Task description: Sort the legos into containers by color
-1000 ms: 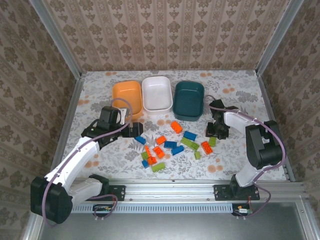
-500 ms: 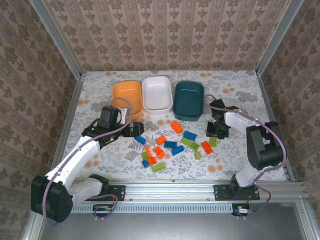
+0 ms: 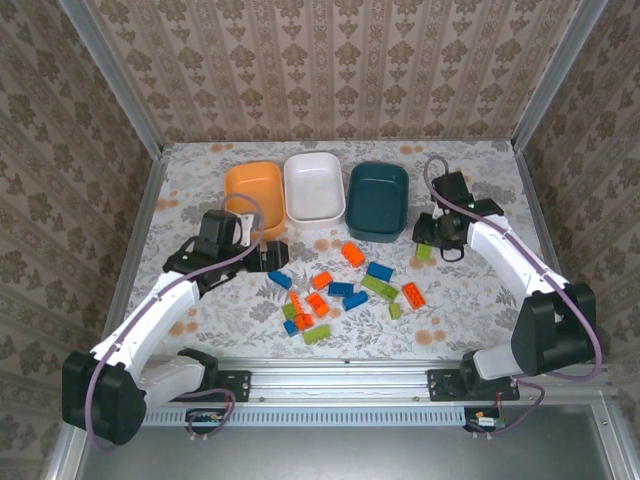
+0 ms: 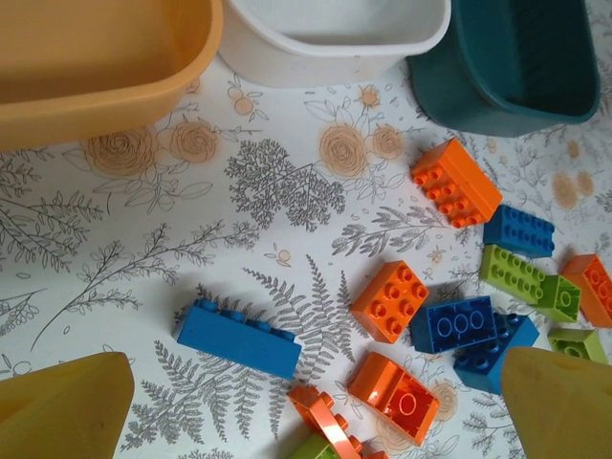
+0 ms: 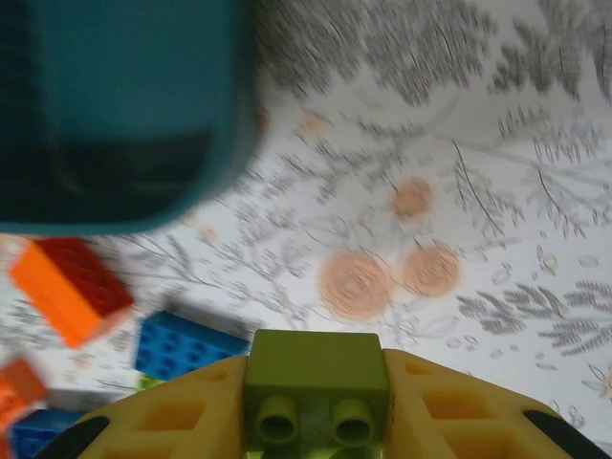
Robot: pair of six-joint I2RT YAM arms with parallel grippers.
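1. Lime-green plastic sits in the right gripper (image 3: 431,243): its yellow fingers (image 5: 449,411) are clamped on the 2 side faces of 1 green brick (image 5: 316,368), and 2 round studs on it face the wrist camera.
2. The held brick is at about 4 o'clock from the dark teal tub (image 3: 378,200), just beside that tub's near right corner and apart from the pile.
3. 3 rounded-rectangular tubs stand side by side along the 12 o'clock part of the table (image 3: 200,170): the orange tub (image 3: 253,195) at 9 o'clock of the white tub (image 3: 314,188), and the teal one at its 3 o'clock.
4. The left gripper (image 3: 272,260) is spread wide and grips nothing. It is at 6 o'clock from the orange tub, on the pile's 10 o'clock edge. In its wrist view 1 long blue brick (image 4: 237,339) lies flat on the table ahead of the fingers, touching neither.
5. The loose bricks (image 3: 345,292) lie scattered at 6 o'clock from the white and teal tubs. The top view gives 5 blue, about 5 orange and about 5 green. The knot at the pile's 8 o'clock edge is too tight for an exact count.
6. The bricks are small, glossy and studded. 1 orange brick (image 4: 456,182) is long, with 2 rows of studs. 1 square orange brick (image 4: 387,301) has 4 studs. 1 blue brick (image 4: 454,325) shows round hollows.
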